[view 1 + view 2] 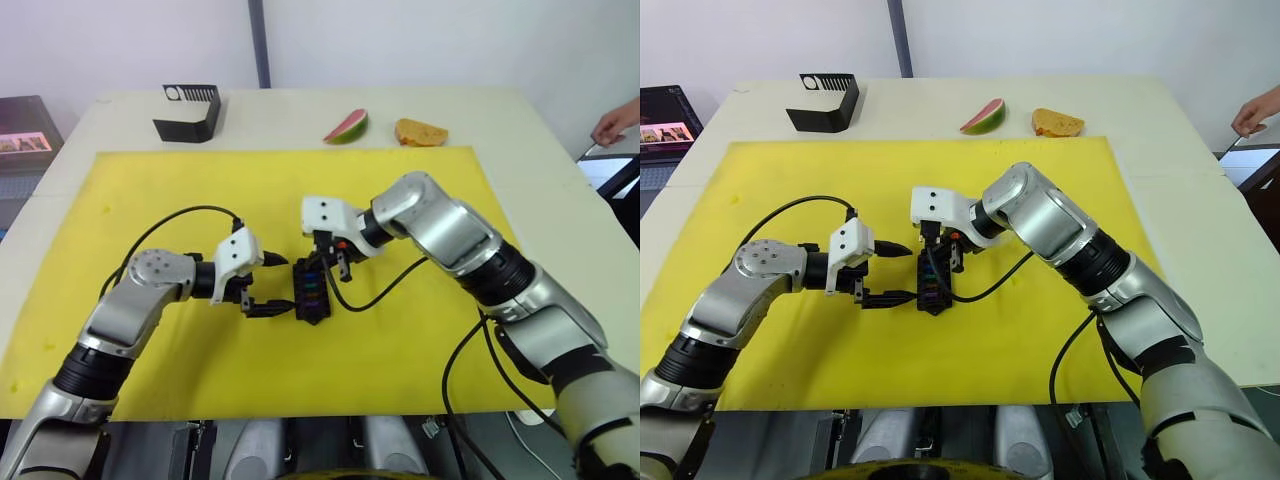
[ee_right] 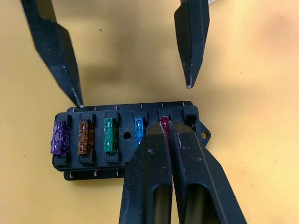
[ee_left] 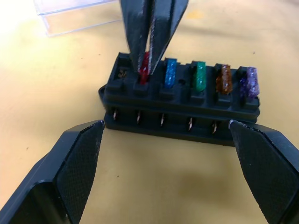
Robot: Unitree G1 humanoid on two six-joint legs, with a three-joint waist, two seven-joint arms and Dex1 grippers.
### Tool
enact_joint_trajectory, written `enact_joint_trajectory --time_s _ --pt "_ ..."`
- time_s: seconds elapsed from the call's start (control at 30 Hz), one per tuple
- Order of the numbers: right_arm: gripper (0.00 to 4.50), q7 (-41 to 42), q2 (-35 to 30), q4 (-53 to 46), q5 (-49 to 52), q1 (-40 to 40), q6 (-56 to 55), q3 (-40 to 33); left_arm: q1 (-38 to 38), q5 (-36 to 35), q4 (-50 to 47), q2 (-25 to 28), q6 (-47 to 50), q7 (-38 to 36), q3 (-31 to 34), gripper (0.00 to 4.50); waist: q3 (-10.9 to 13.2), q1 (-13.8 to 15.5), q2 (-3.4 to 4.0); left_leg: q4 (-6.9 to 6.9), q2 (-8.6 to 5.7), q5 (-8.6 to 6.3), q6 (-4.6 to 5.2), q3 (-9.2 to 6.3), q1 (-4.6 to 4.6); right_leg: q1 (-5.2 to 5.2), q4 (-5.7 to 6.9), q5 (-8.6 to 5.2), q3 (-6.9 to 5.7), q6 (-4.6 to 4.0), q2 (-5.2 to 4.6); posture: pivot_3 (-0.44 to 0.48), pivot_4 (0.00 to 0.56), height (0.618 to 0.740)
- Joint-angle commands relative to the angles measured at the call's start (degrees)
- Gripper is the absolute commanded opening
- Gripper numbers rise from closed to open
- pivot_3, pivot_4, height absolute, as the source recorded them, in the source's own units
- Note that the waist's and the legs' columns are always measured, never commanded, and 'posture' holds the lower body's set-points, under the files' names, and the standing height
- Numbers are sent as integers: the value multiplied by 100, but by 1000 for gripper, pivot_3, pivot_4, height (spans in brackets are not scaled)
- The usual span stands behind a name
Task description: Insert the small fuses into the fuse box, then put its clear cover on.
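Beige table point(image 1: 560, 190) with yellow mat point(image 1: 400, 370), white wall point(image 1: 420, 40).

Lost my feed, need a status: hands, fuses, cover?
Right hand shut on red fuse, seating it in fuse box. Left hand open, flanking the box. Four fuses seated, one slot empty. Clear cover off, lying beyond the box.

yellow mat point(image 1: 420, 370) | black bracket point(image 1: 188, 111) | watermelon slice point(image 1: 346, 127) | bread point(image 1: 420, 132)
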Motion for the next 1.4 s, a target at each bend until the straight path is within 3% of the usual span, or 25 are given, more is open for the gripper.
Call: enact_joint_trajectory --time_s 0.03,0.4,1.1,1.23,1.4 --pt "20 93 82 212 -135 56 -12 220 23 -21 -216 -3 -37 45 102 4500 0 0 0 0 0 0 1 0 0 0 0 0 0 0 0 0 150 740" --pt "20 225 248 638 -287 -84 35 308 -46 1 -160 -21 -55 40 68 4500 -2 -2 2 0 0 0 0 0 3 2 0 0 0 0 0 0 150 740" --pt "20 123 133 -11 -281 6 -19 -86 -103 3 -52 -25 -54 -18 58 4500 -2 -3 2 -1 0 1 -1 0 3 1 1 0 0 0 0 0 150 740" --pt "1456 93 130 9 -294 3 -9 -83 -91 9 -49 -36 -66 -13 55 4500 -2 -2 3 -1 0 1 -1 0 2 1 1 0 0 0 0 0 150 740" --pt "1456 89 118 -59 -275 14 -27 -111 -58 19 -71 -33 -73 -9 61 4500 -2 -2 3 -1 0 1 -1 0 2 1 0 0 0 0 0 0 150 740"
